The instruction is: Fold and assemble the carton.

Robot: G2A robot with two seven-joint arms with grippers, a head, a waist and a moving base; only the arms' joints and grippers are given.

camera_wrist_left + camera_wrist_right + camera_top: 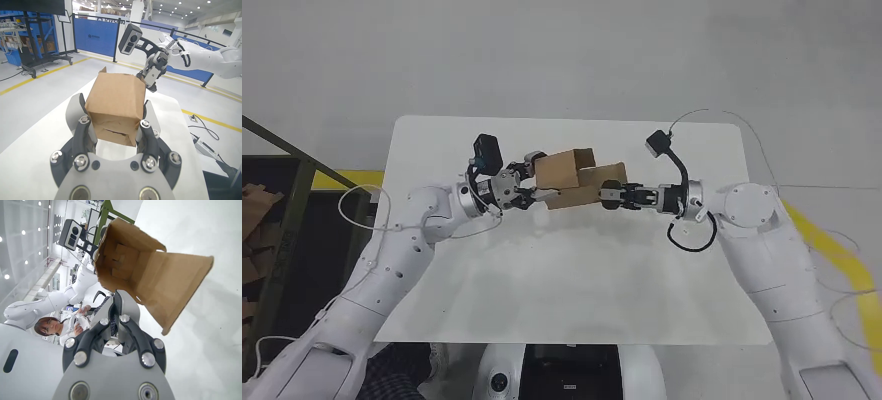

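Both arms stretch in from the near corners of the white surface and meet past the middle, closer to the far edge than the near one. Off the left edge there's a dark frame with loose cardboard in it.

The left gripper is spread fairly wide and clamped on the carton. It has one finger on each side of the closed end, where the panels are folded in with a creased slit across them. The carton lies on its side between the two grippers, closed end to the left and open mouth to the right. From the left wrist view it looks lifted off the surface rather than resting on it, but I can't be 100% sure from that angle.

The right gripper is nearly closed, holding nothing, its fingertips just beside one wall at the open mouth. Right next to those fingertips, a long flap is folded outward and sticks out well past the mouth. Looking inside, you can see the tucked panels of the closed end. The rim on the side away from the flap is kinda ragged.
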